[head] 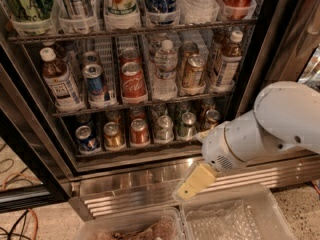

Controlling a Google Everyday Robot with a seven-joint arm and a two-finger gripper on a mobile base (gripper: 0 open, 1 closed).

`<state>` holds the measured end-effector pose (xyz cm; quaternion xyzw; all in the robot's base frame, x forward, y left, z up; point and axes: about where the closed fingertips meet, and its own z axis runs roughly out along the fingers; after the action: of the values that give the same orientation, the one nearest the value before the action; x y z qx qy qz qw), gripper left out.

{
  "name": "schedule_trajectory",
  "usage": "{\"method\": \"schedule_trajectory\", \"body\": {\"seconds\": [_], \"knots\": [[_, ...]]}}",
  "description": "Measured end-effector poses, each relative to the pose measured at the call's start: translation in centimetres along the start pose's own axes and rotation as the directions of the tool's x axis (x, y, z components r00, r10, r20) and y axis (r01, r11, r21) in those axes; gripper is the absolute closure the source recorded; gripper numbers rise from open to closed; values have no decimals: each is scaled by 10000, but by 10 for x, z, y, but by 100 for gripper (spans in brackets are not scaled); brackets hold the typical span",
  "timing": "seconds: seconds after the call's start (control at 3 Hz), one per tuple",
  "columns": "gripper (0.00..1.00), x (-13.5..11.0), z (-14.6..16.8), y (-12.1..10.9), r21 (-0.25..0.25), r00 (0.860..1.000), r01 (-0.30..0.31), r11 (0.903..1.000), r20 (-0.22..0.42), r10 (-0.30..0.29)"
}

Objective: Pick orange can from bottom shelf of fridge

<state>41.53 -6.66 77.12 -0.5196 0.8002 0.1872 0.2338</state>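
The orange can (113,135), golden amber with a silver top, stands on the bottom shelf (131,152) of the open fridge (150,181). It sits between a blue can (87,139) on its left and a redder orange-red can (139,132) on its right. Silver cans (163,128) fill the lanes further right. My gripper (192,184), tan-tipped on a white arm (270,121), hangs in front of the ribbed steel base panel. It is below the shelf and to the lower right of the orange can, touching no can.
The middle shelf (140,103) holds bottles and taller cans, with more drinks above. Two clear plastic bins (230,219) sit at the bottom, just below the gripper. The black door frame (30,149) runs down the left. Cables (15,224) lie on the floor at lower left.
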Motion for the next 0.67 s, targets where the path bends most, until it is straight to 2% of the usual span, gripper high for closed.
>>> {"method": "schedule_trajectory", "body": {"seconds": [0.33, 0.67], "knots": [[0, -11, 15, -2, 427, 9941, -486, 9979, 989, 442], [0, -32, 47, -10, 467, 9733, -1042, 9935, 2103, 922]]}}
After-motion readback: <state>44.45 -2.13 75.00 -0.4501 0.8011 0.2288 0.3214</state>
